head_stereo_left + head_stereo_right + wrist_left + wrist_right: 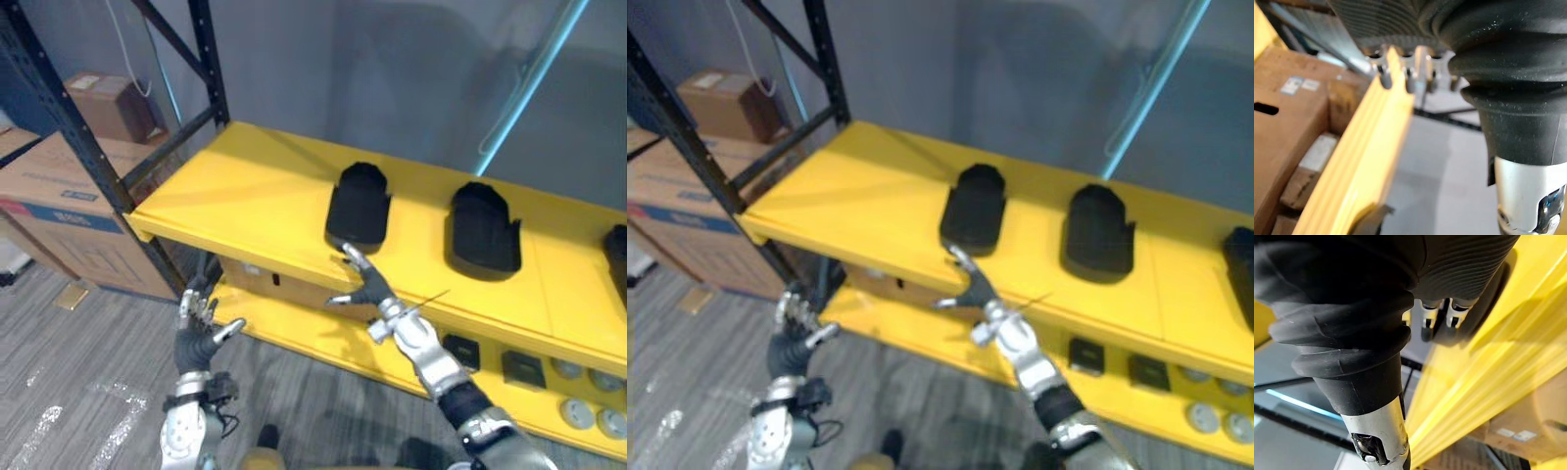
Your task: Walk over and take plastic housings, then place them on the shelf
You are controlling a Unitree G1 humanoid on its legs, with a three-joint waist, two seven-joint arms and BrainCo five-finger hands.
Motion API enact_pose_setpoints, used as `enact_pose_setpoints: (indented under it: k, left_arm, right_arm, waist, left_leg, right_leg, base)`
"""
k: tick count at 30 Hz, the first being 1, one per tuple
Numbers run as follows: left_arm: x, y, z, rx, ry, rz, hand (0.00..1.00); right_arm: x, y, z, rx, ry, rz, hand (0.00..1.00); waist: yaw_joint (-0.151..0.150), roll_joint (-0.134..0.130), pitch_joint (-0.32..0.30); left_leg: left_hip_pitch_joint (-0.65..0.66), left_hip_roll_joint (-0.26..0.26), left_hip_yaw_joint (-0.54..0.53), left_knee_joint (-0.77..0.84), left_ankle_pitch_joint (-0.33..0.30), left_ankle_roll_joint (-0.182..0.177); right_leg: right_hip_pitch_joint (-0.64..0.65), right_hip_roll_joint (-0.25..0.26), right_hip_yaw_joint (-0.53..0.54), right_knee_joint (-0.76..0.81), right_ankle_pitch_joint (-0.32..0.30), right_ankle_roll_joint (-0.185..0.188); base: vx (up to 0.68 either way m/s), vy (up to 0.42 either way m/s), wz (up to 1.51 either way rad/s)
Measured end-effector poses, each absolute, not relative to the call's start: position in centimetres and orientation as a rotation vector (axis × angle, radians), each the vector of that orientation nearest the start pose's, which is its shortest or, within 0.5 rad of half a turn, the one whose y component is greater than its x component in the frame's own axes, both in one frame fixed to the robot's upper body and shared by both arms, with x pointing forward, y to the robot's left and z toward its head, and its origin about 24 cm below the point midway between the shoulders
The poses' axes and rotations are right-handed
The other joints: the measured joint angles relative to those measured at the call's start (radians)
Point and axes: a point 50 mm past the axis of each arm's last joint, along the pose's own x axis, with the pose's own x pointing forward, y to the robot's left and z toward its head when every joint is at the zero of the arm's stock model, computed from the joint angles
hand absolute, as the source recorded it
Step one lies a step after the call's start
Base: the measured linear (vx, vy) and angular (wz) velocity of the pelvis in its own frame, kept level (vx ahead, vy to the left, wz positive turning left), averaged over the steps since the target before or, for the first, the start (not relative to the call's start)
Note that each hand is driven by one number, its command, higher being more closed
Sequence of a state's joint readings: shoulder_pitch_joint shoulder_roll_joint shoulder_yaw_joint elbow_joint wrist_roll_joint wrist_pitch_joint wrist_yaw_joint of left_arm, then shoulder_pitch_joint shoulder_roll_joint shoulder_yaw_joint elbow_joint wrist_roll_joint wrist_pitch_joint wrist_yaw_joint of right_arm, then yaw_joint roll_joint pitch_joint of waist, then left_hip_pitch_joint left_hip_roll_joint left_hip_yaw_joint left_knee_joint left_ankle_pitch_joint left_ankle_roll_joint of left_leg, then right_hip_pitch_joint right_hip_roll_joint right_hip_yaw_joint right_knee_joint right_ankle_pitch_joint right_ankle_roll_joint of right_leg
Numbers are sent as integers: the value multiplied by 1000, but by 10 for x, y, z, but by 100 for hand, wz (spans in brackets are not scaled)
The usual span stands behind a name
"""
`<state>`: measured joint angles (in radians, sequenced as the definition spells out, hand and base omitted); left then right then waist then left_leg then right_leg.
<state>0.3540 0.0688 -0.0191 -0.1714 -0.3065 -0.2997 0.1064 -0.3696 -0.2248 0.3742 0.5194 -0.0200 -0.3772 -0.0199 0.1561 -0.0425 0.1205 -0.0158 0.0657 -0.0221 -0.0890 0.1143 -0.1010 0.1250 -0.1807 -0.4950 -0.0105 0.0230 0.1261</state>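
Both hands empty and released; three black plastic housings lie on the yellow shelf.
In the head views the yellow shelf [245,191] runs from centre left to the right edge of the frame. The first housing [359,204] lies at centre, the second housing [484,227] to its right and apart from it, and the third housing [617,250] is cut by the right edge. The right hand [367,287] is raised at frame centre against the shelf's front lip, fingers straight and spread, grasping nothing. Its fingertips end just below the first housing; contact cannot be told. The left hand [199,333] hangs at lower left over the grey floor [78,392], fingers relaxed, empty. Cardboard boxes [59,201] stand at left behind the dark rack post [83,132]. Small parts [524,368] sit on the lower shelf [289,331] at lower right.
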Motion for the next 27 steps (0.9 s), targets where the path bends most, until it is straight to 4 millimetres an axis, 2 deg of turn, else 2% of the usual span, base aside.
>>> enact_pose_setpoints:
  k: [9,10,11,17,27]
  left_arm:
    - [180,187,37,-229,-134,221,0]
    - [181,186,37,-230,-135,220,0]
    - [181,186,38,-231,-137,217,0]
    - [181,186,37,-236,-133,218,0]
    - [181,185,37,-236,-137,212,0]
  right_arm:
    - [319,-112,42,-396,-158,339,0]
    - [319,-112,41,-398,-155,337,0]
    - [320,-112,41,-401,-151,333,0]
    - [328,-111,47,-412,-166,328,0]
    - [334,-110,53,-452,-199,304,0]
  waist:
    - [4,1,27]
    - [7,-1,28]
    - [23,-3,29]
    - [48,-5,31]
    - [54,-18,39]
  left_leg:
    - [-3,-10,-26,0,5,6]
    - [-2,-10,-26,0,5,6]
    - [-2,-7,-26,0,4,6]
    - [-4,-5,-32,0,4,5]
    - [-4,1,-47,0,5,4]
  right_leg:
    - [23,-9,-28,-16,7,10]
    - [25,-9,-28,-17,7,11]
    - [25,-8,-28,-20,7,10]
    - [34,-2,-30,-33,9,12]
    - [48,7,-49,-39,13,10]
  base:
    - [-14,-3,6]
    - [-16,-24,17]
    - [0,0,0]
    - [6,-10,2]
    - [0,-8,5]
